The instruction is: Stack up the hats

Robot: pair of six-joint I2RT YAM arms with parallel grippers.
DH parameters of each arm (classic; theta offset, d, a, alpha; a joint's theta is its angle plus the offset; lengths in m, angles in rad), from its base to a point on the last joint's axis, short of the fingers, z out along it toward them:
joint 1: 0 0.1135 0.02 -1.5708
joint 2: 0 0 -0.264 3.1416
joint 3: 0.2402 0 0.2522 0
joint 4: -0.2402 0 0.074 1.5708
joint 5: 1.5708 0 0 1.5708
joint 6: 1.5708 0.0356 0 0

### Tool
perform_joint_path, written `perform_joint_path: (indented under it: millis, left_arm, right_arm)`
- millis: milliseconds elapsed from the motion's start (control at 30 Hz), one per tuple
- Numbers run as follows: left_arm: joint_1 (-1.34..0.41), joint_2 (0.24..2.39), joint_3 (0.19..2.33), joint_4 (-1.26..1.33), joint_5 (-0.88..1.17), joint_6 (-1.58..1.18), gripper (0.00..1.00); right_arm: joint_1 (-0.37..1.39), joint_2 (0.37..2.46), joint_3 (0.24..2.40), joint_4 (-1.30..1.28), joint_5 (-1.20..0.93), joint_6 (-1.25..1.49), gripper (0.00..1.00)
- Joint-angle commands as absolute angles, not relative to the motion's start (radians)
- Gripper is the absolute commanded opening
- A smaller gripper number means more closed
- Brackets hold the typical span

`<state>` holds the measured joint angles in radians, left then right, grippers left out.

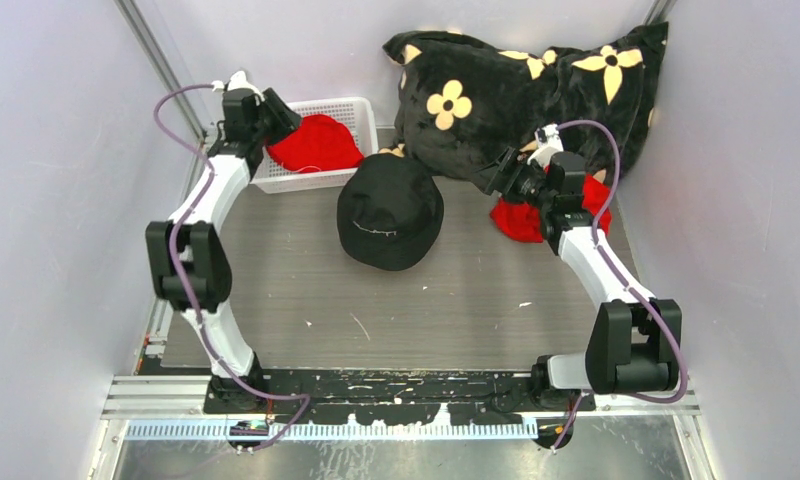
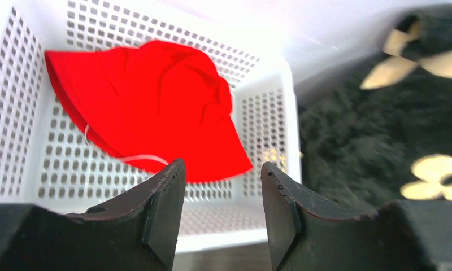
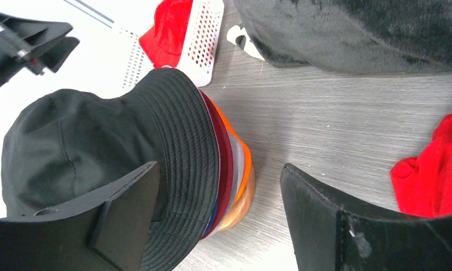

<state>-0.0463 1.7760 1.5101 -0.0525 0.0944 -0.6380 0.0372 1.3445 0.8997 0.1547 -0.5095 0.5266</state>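
A black hat (image 1: 391, 210) tops the stack in the middle of the table. In the right wrist view, dark red (image 3: 224, 152), grey (image 3: 237, 169) and orange (image 3: 246, 164) brims show under the black hat (image 3: 99, 135), all on a wooden stand (image 3: 240, 203). A bright red hat (image 1: 316, 143) lies in the white basket (image 1: 361, 112). My left gripper (image 1: 279, 122) hangs over the basket's left side, open and empty (image 2: 222, 166), with the red hat (image 2: 150, 101) beyond it. My right gripper (image 1: 496, 178) is open and empty (image 3: 218, 169), just right of the stack.
The black cushion with cream flowers (image 1: 536, 90) fills the back right and reaches close to the basket. Crumpled bright red fabric (image 1: 521, 222) lies on the table under my right wrist, seen also as red fabric (image 3: 433, 175) in the right wrist view. Walls close in both sides.
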Motion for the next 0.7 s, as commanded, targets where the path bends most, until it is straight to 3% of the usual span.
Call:
perform_joint_path:
  millis: [0,400,667]
  left_arm:
    - [-0.075,1.973,1.735,-0.164,0.011,-0.491,0.53]
    - [-0.103,2.412,2.199,-0.111,-0.008,-0.283,0.53]
    - [-0.103,2.603,2.387,-0.08,-0.049,-0.236,0.58]
  right_arm:
    - [0.037,1.354,0.981,0.13,-0.508,0.492,0.82]
    - [0.037,1.402,1.001,0.12,-0.532,0.482,0.82]
    - [0.036,1.44,1.024,0.12,-0.534,0.492,0.82]
